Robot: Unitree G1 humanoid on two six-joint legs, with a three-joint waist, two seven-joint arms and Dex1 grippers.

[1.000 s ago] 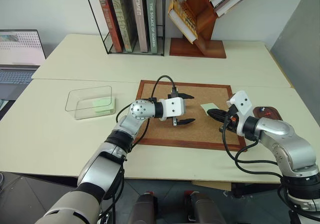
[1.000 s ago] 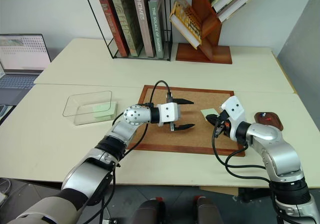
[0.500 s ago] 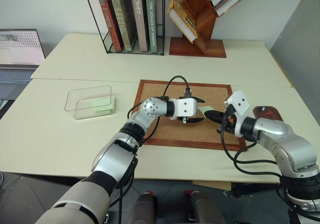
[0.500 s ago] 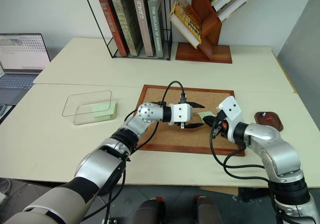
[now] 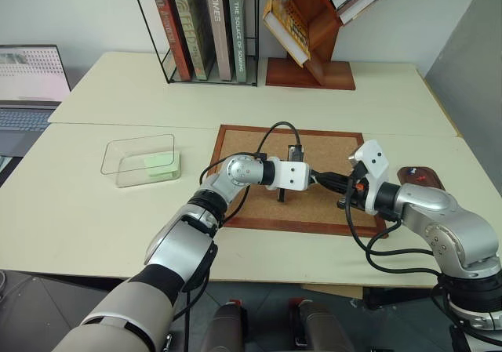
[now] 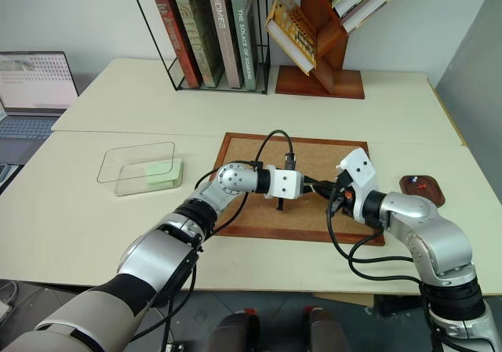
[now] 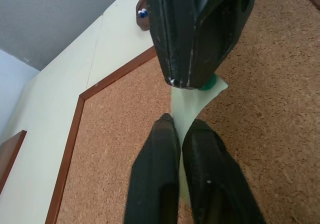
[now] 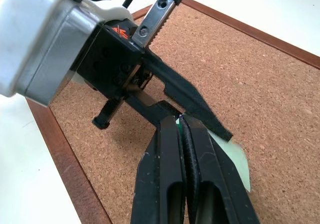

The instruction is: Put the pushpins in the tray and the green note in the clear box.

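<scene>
Left hand [image 7: 179,134] closed onto green note [image 7: 192,107] over cork board [image 5: 259,144] (right hand [image 8: 182,121] pinched shut on green pin).

Two head views look forward and down from above the near table edge, sharing the whole cork board [image 5: 292,181] and far bookshelves. Each wrist view sits close over that board, facing the other across the green note [image 7: 192,109].
</scene>
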